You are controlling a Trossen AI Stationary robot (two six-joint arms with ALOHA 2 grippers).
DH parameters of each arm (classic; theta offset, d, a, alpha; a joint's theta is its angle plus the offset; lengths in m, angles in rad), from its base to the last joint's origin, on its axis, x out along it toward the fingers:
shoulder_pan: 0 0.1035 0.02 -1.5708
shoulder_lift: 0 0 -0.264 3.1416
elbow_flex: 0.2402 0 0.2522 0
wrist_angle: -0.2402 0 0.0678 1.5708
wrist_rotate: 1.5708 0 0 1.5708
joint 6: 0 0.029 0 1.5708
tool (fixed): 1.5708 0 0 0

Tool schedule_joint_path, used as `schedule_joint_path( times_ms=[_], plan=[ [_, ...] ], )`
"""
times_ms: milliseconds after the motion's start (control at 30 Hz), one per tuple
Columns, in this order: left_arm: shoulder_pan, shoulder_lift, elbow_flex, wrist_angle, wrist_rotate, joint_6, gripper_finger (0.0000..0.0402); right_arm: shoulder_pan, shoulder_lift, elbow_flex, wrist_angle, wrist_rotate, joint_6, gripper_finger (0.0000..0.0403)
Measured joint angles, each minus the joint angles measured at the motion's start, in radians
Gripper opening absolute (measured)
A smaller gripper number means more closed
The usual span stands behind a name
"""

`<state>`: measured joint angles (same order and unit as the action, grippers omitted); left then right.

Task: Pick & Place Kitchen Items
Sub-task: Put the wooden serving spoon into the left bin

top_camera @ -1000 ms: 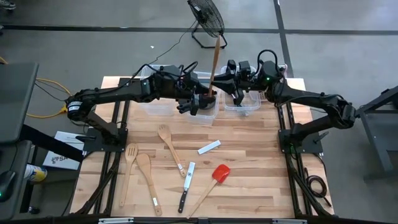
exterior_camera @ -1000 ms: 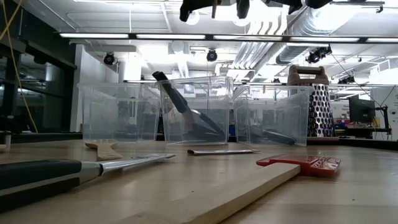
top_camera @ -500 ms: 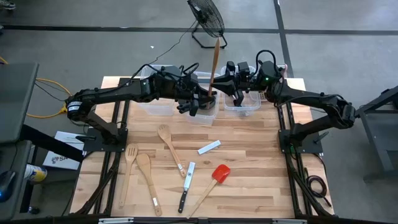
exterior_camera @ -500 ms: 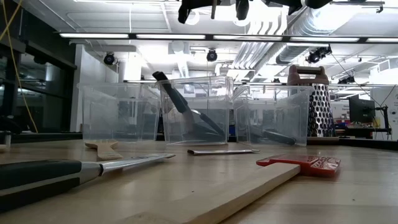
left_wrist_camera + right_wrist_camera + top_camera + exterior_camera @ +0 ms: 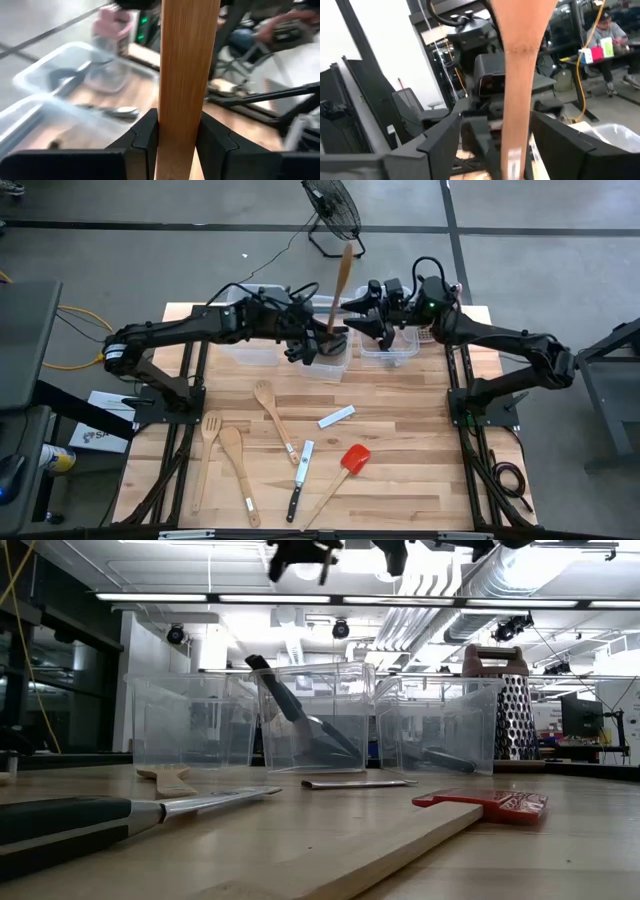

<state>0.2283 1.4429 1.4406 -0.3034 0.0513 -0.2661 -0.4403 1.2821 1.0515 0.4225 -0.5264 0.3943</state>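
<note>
A pale wooden utensil with a wider head at its upper end stands nearly upright, high over the middle clear bin. My left gripper is shut on its handle. My right gripper is open just to the right of it. In the right wrist view its fingers stand off either side of the utensil without touching. Two wooden spoons, a slotted wooden spatula, a black-handled knife and a red-headed spatula lie flat on the table. My left gripper pinches the utensil's wooden handle between its two fingers, low on the handle. The fingers come about level from the table's left and lie across it. The utensil is lifted clear, head up and slightly tilted, its lower end poking below the fingers.
Three clear bins stand in a row along the far edge, dark utensils inside the middle and right ones. A metal grater stands at the far right. A small pale flat piece lies mid-table.
My right gripper has opened and let go of the wooden utensil, drawing slightly toward the right. The utensil stays in my left gripper and has tipped a little, its lower end shifting toward the table's left.
</note>
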Motion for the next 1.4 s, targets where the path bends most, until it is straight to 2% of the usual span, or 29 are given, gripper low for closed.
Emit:
schedule_joint_path(
  times_ms=[167, 400, 733, 933, 1400],
  plan=[
    [0.0, -0.065, 0.0, -0.133, -0.168, -0.033, 0.0095, -0.023, -0.024, 0.0, -0.083, 0.0, 0.002, 0.0238],
    [0.001, -0.127, 0.0, -0.355, -0.428, -0.119, 0.0095, -0.034, -0.031, 0.0, -0.104, 0.0, 0.002, 0.0236],
    [0.002, -0.132, 0.0, -0.708, -0.744, -0.413, 0.0095, -0.034, -0.031, 0.0, -0.123, 0.002, -0.001, 0.0235],
    [0.027, -0.132, -0.024, -0.833, -0.778, -0.48, 0.0095, -0.034, -0.031, 0.0, -0.128, 0.028, -0.006, 0.0235],
    [0.174, -0.132, -0.232, -0.81, -0.702, -0.446, 0.0095, -0.034, -0.031, 0.0, -0.156, 0.037, -0.024, 0.0235]
  ],
)
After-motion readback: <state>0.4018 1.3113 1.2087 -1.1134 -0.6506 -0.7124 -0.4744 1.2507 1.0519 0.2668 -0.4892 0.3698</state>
